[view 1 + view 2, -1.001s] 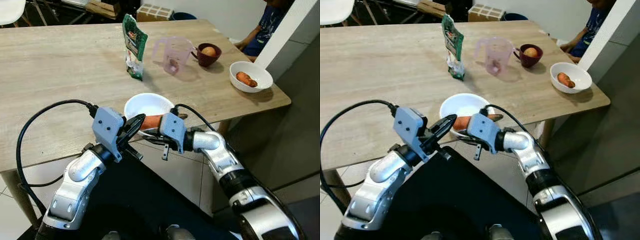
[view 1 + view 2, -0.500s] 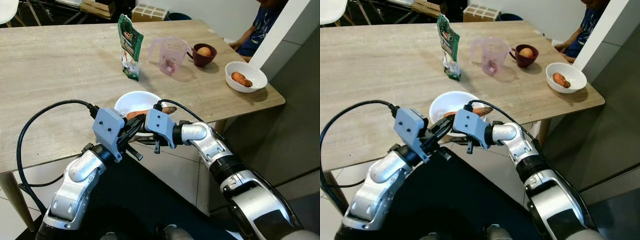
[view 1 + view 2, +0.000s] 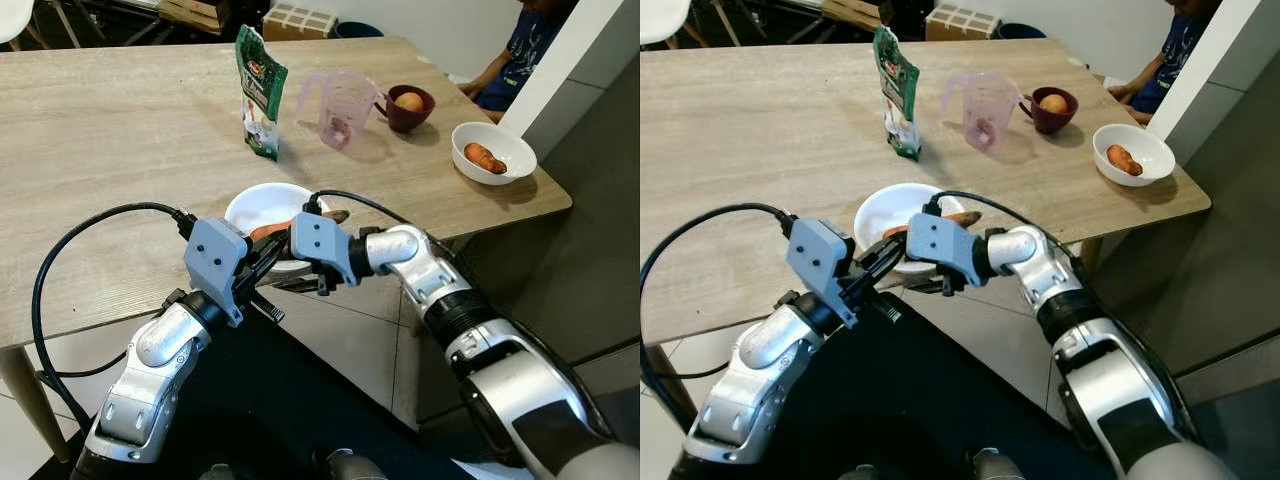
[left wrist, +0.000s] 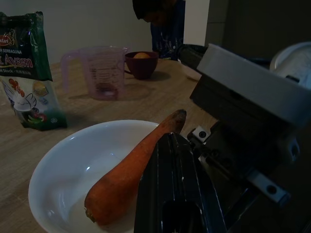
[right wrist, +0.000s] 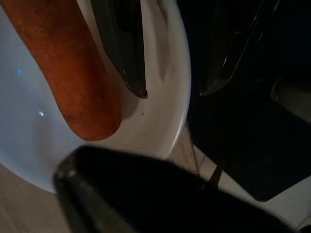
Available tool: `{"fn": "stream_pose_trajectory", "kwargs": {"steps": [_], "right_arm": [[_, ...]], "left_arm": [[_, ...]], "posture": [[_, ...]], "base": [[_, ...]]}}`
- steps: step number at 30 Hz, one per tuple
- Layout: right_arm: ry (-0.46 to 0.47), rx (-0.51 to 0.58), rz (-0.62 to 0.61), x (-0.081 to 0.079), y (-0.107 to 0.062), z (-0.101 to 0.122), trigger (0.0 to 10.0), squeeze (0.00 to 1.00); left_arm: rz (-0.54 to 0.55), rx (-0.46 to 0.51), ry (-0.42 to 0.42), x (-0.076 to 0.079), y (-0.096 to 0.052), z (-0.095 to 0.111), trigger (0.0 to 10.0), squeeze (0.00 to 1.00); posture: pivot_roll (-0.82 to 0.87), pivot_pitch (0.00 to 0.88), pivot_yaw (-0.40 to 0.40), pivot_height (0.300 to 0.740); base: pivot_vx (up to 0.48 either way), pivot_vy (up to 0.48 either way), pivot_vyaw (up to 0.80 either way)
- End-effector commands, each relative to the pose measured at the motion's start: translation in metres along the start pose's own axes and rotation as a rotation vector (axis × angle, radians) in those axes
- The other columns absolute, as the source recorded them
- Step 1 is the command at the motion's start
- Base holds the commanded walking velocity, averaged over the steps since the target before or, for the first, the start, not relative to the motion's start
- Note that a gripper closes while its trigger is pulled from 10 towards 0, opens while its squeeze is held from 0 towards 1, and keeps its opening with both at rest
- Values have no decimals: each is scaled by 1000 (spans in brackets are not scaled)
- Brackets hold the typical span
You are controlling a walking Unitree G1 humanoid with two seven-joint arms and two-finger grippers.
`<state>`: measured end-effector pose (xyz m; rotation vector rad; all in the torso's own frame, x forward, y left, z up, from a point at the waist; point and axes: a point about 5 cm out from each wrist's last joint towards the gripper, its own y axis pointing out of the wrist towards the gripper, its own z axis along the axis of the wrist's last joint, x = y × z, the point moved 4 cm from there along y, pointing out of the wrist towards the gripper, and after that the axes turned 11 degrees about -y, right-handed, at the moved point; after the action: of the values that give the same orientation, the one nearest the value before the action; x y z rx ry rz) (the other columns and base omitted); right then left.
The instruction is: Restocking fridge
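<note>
Now both tools meet at the white round bowl (image 3: 262, 208) holding an orange carrot (image 4: 131, 175); left tool (image 3: 268, 262) looks shut and right tool (image 5: 172, 92) looks parted.

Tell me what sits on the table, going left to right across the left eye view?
Green packet → pink measuring jug → dark red bowl holding a round orange fruit → white bowl with a carrot.

Wood table (image 3: 120, 130) w/ green packet (image 3: 258, 92), pink measuring jug (image 3: 345, 108), dark red cup (image 3: 408, 108), white bowl (image 3: 262, 205) at near edge, 2nd white bowl (image 3: 500, 145) at right corner.
</note>
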<state>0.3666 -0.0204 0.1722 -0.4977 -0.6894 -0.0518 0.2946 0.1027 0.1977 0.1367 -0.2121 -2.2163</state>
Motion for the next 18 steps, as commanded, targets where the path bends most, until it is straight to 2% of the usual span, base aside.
{"fn": "stream_pose_trajectory", "kwargs": {"steps": [1,9,18], "right_arm": [[-13,-11,42,-2,-3,-1,10000,0],[-63,-39,107,-7,-6,-2,10000,0],[-108,-70,111,-5,-4,-3,10000,0]], "left_arm": [[-14,-11,-16,5,1,-5,10000,0],[-20,-16,-14,6,2,-7,10000,0],[-25,-20,-10,7,2,-8,10000,0]], "posture": [[-19,150,-142,740],[-24,148,-142,740],[-24,150,-143,740]], "base": [[0,0,0],[0,0,0],[0,0,0]]}}
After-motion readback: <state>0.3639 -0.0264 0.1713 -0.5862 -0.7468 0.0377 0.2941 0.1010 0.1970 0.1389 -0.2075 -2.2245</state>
